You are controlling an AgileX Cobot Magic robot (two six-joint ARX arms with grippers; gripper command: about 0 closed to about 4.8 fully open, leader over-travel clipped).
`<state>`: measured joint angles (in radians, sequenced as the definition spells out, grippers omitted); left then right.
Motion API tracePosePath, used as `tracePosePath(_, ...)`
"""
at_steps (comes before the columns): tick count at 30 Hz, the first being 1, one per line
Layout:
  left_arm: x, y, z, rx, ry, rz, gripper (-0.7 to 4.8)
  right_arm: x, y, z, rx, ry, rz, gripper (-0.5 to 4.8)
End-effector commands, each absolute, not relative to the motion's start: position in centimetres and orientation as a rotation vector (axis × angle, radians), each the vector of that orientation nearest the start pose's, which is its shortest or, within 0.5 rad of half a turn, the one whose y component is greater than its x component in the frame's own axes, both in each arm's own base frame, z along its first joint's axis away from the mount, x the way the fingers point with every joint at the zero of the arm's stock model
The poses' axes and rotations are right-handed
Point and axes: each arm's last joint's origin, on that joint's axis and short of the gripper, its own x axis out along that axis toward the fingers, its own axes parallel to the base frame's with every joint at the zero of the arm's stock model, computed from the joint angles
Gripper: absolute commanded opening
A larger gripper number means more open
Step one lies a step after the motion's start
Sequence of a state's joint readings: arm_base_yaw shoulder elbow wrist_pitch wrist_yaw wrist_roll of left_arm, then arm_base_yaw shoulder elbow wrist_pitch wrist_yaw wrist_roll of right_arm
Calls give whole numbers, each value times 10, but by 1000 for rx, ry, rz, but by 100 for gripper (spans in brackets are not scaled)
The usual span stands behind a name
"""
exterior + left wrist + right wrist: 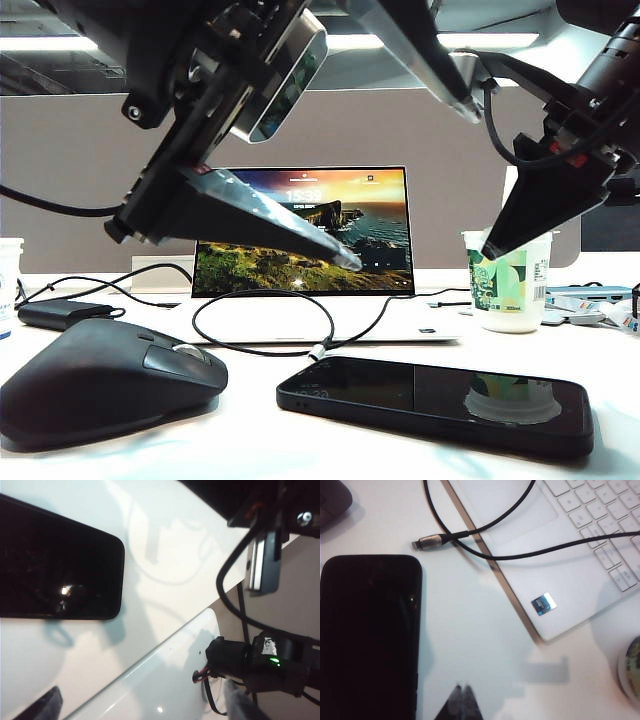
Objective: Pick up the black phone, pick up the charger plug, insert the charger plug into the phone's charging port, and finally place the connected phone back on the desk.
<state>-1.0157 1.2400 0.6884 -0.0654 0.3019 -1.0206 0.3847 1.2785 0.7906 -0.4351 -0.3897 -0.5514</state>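
The black phone lies flat on the white tabletop, near the front and a bit to the right. It is a long, thin slab with round corners and a shiny glass face that mirrors the cup behind it. Nothing holds it. The charger plug is a small silvery metal tip on a thin black cable. It rests on the tabletop just beyond the phone's far left corner, close to it but not touching. The cable loops back over the front of the open white laptop. The charging port is too small to make out.

The left end effector hangs above the tabletop, in front of the laptop screen. It is released and holds nothing; in the exterior view both long pointed fingers show. The right end effector hangs lower on the right, in front of a white and green paper cup. Its dark fingers are clenched together into one point, with nothing between them.

A round, smooth black mouse sits at the near left, partly cut off. A small black power brick lies behind it. Bare tabletop lies between the mouse and the phone.
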Motion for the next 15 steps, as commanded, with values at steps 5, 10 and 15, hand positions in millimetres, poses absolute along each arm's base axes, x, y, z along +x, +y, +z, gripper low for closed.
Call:
tracePosePath(5, 129, -222, 221, -727, 1121, -760, 404, 227, 104, 224, -488, 659, 960, -1)
tracePosePath(10, 128, -223, 208, -854, 1111, -748, 403, 227, 104, 222, -489, 662, 960, -1)
tracePosePath(15, 120, -231, 198, -856, 1133, -692, 360, 229, 105, 219, -503, 670, 967, -1)
